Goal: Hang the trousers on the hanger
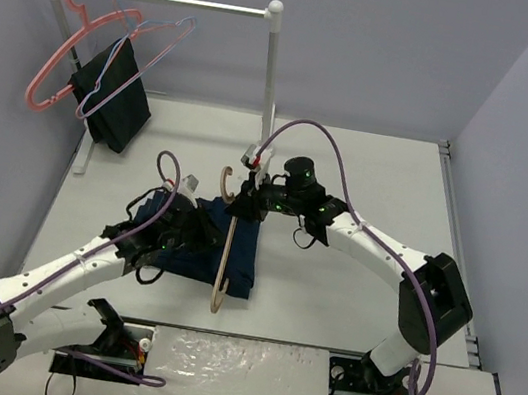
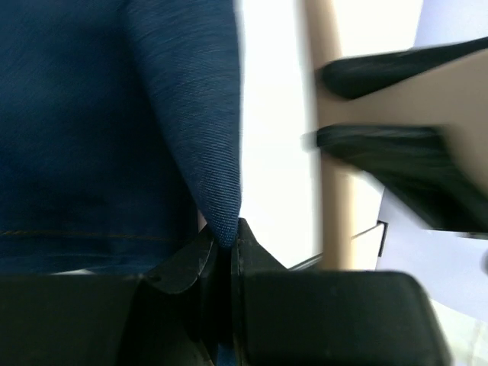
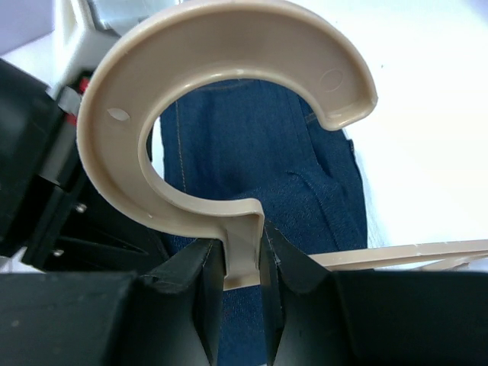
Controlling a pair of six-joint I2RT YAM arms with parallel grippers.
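Note:
The dark navy trousers (image 1: 242, 259) lie folded on the table between the arms. My left gripper (image 1: 199, 234) is shut on a fold of the denim; the left wrist view shows the cloth (image 2: 198, 114) pinched between its jaws (image 2: 226, 238). The tan hanger (image 1: 223, 264) stands over the trousers, hook (image 1: 229, 183) at the far end. My right gripper (image 1: 245, 204) is shut on the hanger's neck just under the hook (image 3: 221, 46), as the right wrist view (image 3: 244, 255) shows, with the trousers (image 3: 259, 145) behind it. The hanger's bar (image 2: 335, 152) shows blurred in the left wrist view.
A white clothes rack (image 1: 267, 76) stands at the back left. It carries a pink plastic hanger (image 1: 59, 47), thin wire hangers (image 1: 153, 42) and a black cloth (image 1: 113, 101). Purple cables loop over both arms.

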